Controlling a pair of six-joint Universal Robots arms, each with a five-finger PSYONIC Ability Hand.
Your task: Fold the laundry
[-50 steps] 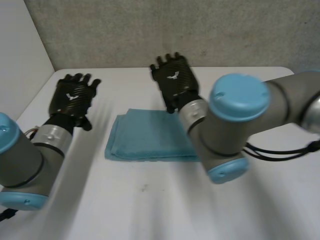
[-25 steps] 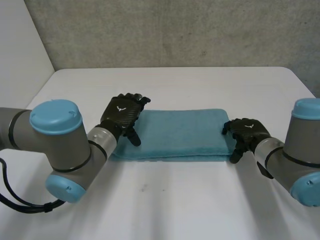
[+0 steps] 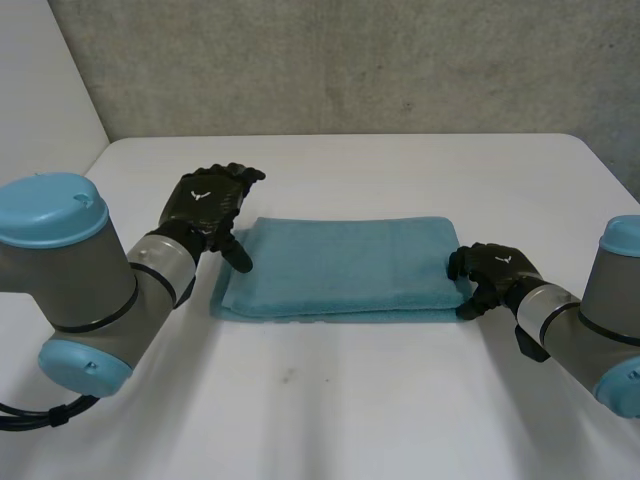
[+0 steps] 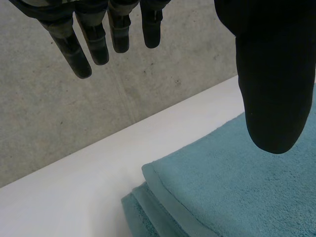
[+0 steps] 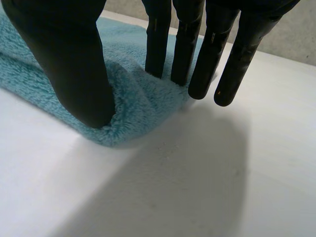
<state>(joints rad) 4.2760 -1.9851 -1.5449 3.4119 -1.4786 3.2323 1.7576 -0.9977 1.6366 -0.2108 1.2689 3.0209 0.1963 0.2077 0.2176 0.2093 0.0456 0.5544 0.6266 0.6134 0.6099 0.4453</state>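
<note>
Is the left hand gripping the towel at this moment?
No: in the left wrist view the left hand's fingers are straight and spread apart from the thumb, closed on nothing, with the towel lying below.

The left hand [image 3: 207, 203], a moment ago resting over the left end of the towel [image 3: 345, 265], now hovers further back at its far left corner, while the right hand [image 3: 493, 271] now sits closer in on the right end, thumb and fingers [image 5: 185, 44] pinching it.
</note>
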